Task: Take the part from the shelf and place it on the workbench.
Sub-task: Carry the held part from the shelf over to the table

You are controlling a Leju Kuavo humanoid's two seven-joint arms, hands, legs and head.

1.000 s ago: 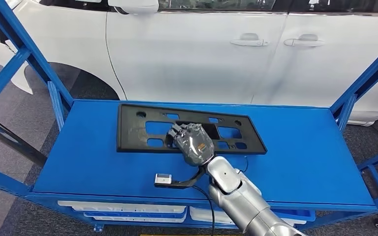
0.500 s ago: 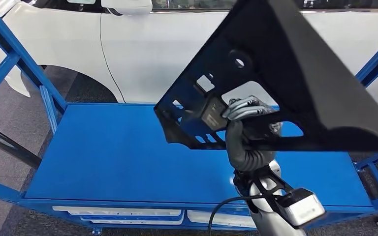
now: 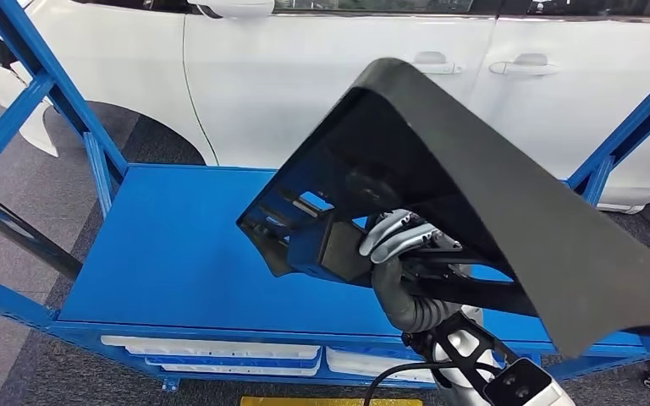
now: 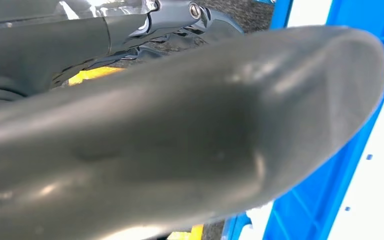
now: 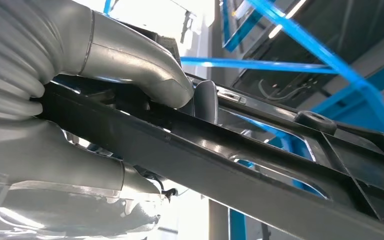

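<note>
Head view shows the right hand [image 3: 398, 237] gripping the part [image 3: 474, 194], a long black plastic panel with cut-out openings, and holding it up in the air above the blue shelf [image 3: 178, 254]. Its light grey fingers [image 3: 387, 239] curl over one of the panel's inner bars, while the silver arm rises from the lower edge of the picture with a small camera module at the wrist. The part is steeply tilted: its nearer end sweeps toward the lower right and looms large, and its farther end hangs over the middle of the shelf surface without touching it. Behind the shelf stands a white car [image 3: 322, 76] with two door handles in sight, and blue frame posts [image 3: 34, 93] slant at both sides of the shelf. White trays sit on a lower level beneath the blue surface.

Right wrist view, close in, shows the right hand [image 5: 70, 100] clamped on a black bar of the part [image 5: 260, 170]: the thick grey thumb [image 5: 140, 70] presses on one face and the other fingers wrap the opposite face, with blue shelf beams [image 5: 300, 55] beyond.

Left wrist view is mostly taken up by a smooth dark grey curved finger of the left hand, very near the lens, with blue shelf framing [image 4: 325, 195] beside it. Dark fingers of the left hand [image 4: 145, 25] show at one edge; whether they hold anything I cannot tell.
</note>
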